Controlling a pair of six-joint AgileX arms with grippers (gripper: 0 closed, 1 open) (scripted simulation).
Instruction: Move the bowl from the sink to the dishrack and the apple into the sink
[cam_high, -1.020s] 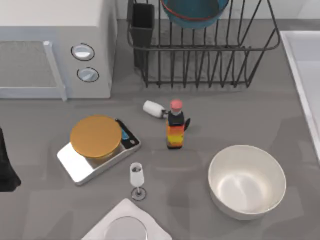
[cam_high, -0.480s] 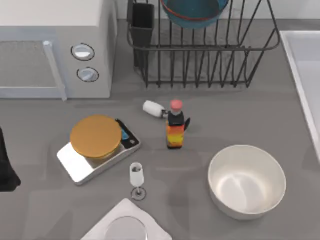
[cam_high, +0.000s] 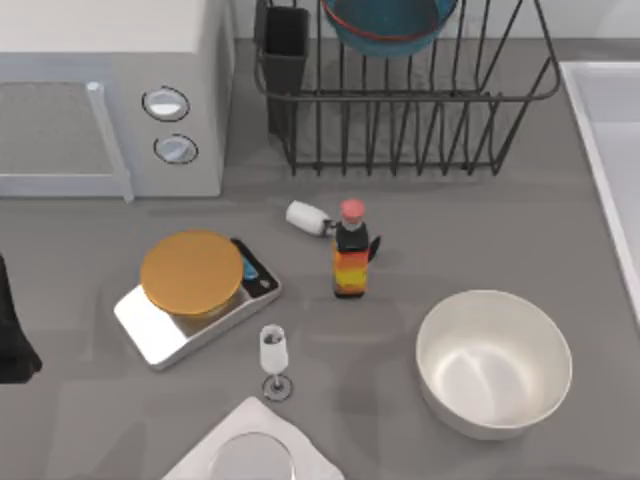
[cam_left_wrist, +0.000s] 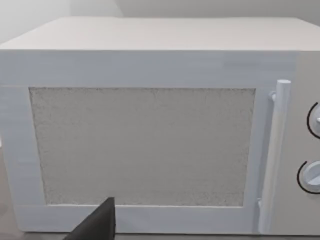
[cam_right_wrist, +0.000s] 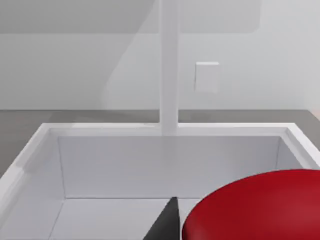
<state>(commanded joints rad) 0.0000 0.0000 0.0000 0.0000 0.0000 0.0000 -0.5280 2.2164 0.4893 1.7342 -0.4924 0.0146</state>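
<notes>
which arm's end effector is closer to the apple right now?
Right. Its wrist view has the apple looming close over the sink, beside a dark fingertip. The left arm is parked at the table's left edge, its end effector facing the microwave.

My left arm (cam_high: 12, 335) reads as a plain matte black block with angular edges, no markings or cables that I can make out. At each wrist camera I see one dark, pointed fingertip (cam_left_wrist: 97, 224), flat-sided and charcoal black (cam_right_wrist: 165, 222).
</notes>
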